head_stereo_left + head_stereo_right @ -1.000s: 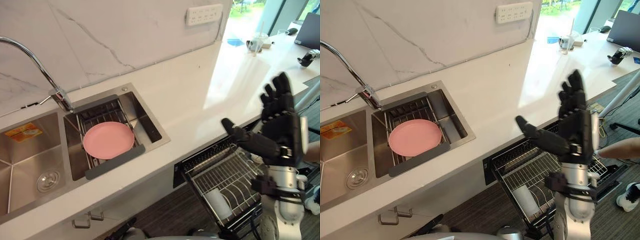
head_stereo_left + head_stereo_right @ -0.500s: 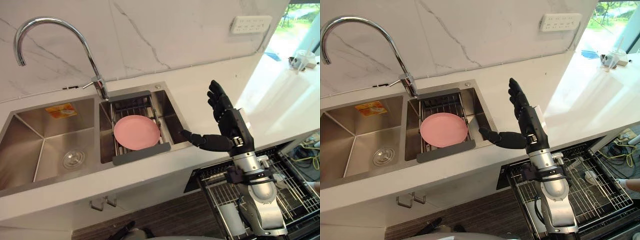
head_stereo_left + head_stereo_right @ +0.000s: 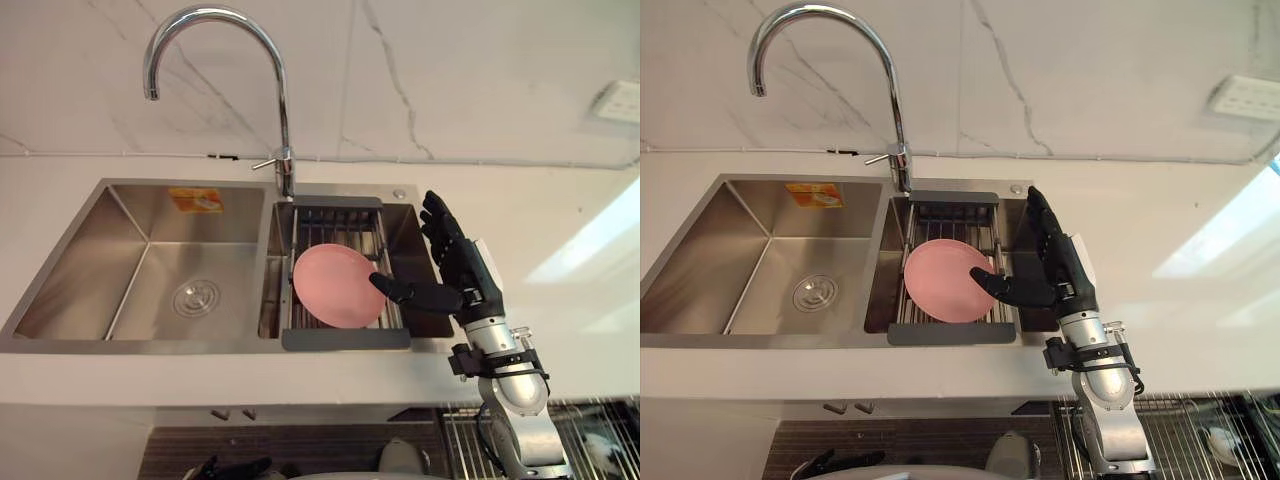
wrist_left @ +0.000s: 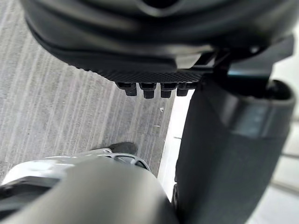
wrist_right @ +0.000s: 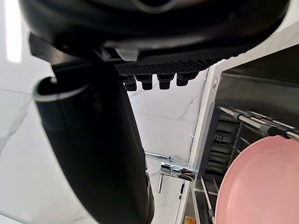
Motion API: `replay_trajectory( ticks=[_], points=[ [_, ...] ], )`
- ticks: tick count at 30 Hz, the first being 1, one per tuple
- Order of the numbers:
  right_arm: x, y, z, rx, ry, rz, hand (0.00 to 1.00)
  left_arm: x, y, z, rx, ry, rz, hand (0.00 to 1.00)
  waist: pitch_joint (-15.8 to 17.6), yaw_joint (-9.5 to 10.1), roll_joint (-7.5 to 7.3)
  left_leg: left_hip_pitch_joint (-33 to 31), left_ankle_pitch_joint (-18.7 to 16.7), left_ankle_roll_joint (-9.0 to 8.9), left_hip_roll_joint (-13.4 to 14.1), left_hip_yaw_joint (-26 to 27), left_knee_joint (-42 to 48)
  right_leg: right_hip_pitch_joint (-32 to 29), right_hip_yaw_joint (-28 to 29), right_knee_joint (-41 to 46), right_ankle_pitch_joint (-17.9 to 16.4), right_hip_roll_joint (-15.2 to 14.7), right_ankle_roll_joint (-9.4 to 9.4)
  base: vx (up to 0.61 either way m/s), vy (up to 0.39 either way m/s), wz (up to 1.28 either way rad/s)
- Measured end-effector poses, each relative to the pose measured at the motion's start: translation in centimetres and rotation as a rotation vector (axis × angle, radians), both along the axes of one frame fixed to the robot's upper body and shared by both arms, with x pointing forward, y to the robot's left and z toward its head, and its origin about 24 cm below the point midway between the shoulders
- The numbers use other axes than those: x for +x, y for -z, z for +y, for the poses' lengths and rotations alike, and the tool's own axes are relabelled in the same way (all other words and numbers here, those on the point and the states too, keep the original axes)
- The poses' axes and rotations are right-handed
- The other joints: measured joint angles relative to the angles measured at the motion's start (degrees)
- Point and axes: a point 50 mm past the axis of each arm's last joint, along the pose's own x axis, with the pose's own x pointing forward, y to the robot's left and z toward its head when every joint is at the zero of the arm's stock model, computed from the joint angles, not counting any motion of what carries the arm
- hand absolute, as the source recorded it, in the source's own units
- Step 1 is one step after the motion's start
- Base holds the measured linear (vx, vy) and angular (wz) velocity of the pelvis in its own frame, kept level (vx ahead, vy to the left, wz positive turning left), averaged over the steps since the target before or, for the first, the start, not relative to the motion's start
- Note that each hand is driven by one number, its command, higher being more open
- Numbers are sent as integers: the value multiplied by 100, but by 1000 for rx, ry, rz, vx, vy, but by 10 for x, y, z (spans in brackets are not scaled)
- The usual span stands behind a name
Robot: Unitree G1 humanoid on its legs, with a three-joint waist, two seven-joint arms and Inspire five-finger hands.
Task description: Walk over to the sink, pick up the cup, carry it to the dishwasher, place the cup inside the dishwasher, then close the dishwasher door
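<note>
No cup stands in the sink (image 3: 150,260). The right basin holds a pink plate (image 3: 338,286) lying on a dark wire drainer (image 3: 340,215). My right hand (image 3: 460,275) is raised over the sink's right rim, open, fingers straight up and the thumb reaching toward the plate's edge without holding it. In the right wrist view the same hand (image 5: 93,140) is open, with the plate (image 5: 261,186) beyond it. At the lower right the pulled-out dishwasher rack (image 3: 1160,430) shows, with a pale rounded thing (image 3: 1218,443) lying in it. My left hand (image 4: 224,154) hangs open above the floor.
A tall chrome faucet (image 3: 280,100) arches over the divider between the two basins. The left basin has a drain (image 3: 196,297) and a sticker. White counter (image 3: 560,220) runs to the right, with a wall socket (image 3: 620,100) above it. Grey carpet (image 4: 70,107) lies below.
The view has swung left and now faces the sink squarely. My open right hand now hovers over the sink's right rim by the plate; the dishwasher rack shows in the lower right corner.
</note>
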Motion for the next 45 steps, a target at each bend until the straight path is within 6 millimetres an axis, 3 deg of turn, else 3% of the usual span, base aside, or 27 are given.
replay_trajectory(
  ticks=[3,7,15,24,31,37,45],
  points=[
    [0,2,2,17,2,3,100,5,-1,-3,1,36,-9,100,-24,37,94,7,-162,-249,346,36,131,430,20,-752,29,404,244,155,-173,-23],
    [-4,5,1,12,-6,20,100,4,-1,-3,-1,34,-4,100,4,18,135,75,-243,-380,597,245,170,672,90,-1346,262,786,176,80,-81,-31],
    [-9,5,3,9,-125,31,100,2,2,-10,-21,13,-8,100,99,6,317,186,-261,-408,644,253,174,1073,85,-2004,576,932,206,-12,-5,-2],
    [-20,1,7,26,-207,36,100,-3,4,-11,-34,-12,8,100,95,-45,383,188,-280,-455,706,283,200,1200,92,-2277,719,1018,170,-51,-17,-2],
    [-19,-4,1,-83,-281,54,100,-4,5,-14,-51,-6,11,100,85,-115,459,227,-293,-482,727,398,196,1217,186,-2353,766,1066,162,-29,-9,-8],
    [1,-24,-3,-216,-350,27,100,-3,6,-17,-80,2,18,100,44,-109,531,255,-294,-485,728,333,198,1309,112,-2401,782,1066,164,-51,-10,5],
    [62,-30,-7,-404,-358,104,100,2,6,-18,-104,-12,25,100,8,122,537,53,-166,-488,707,-125,169,1404,-343,-2546,843,1048,156,-33,-21,29]
  ],
)
